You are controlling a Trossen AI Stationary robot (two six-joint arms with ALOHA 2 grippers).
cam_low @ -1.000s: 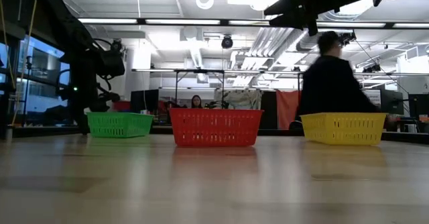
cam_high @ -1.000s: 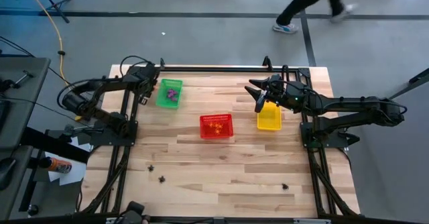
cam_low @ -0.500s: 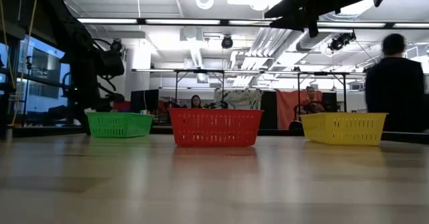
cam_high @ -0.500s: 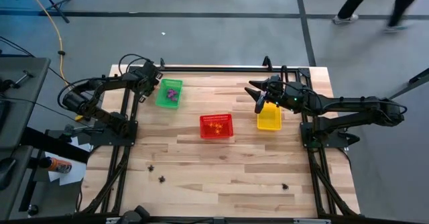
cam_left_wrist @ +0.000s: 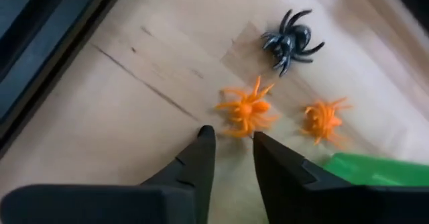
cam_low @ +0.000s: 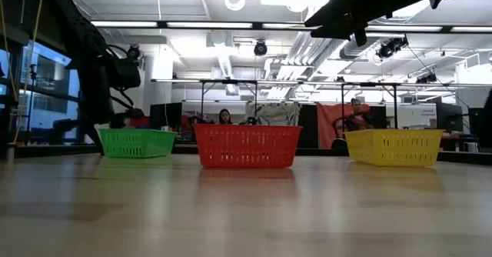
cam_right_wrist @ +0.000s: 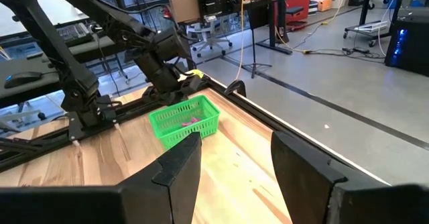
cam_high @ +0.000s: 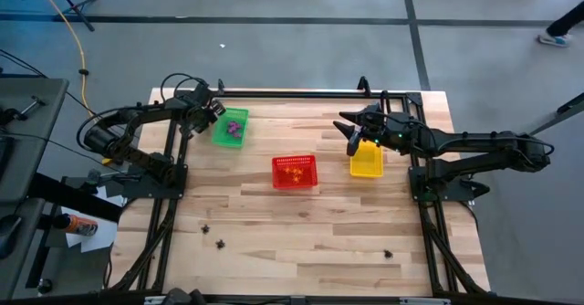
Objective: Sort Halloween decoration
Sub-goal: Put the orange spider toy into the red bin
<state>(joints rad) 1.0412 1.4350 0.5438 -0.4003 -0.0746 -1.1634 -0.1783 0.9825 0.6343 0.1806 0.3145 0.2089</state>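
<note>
1. Three mesh baskets stand in a loose row across the far half of the wooden table. The red basket is the middle one and serves as the landmark here.

2. The green basket stands left of the red basket and farther back. It holds purple trinkets, while the red basket holds orange ones, so colours appear to be grouped by basket.

3. The yellow basket stands just right of the red basket.

4. The left gripper hangs by the green basket's outer corner, near the table's back-left edge. Its fingers stand narrowly apart and grasp nothing.

5. Just beyond its fingertips lies an orange spider. A second orange spider and a black spider lie close by, all on bare wood. The gripper likely aims for the nearest one.

6. The right gripper hovers over the yellow basket's far-left corner, right of the red basket. Its fingers are partly open and empty.

7. A few small dark trinkets lie well in front of the red basket, near the table's front edge.

8. Between them and the red basket the wood is open, giving free room for reaching.

9. The left gripper has less room, being close to the table frame.
</note>
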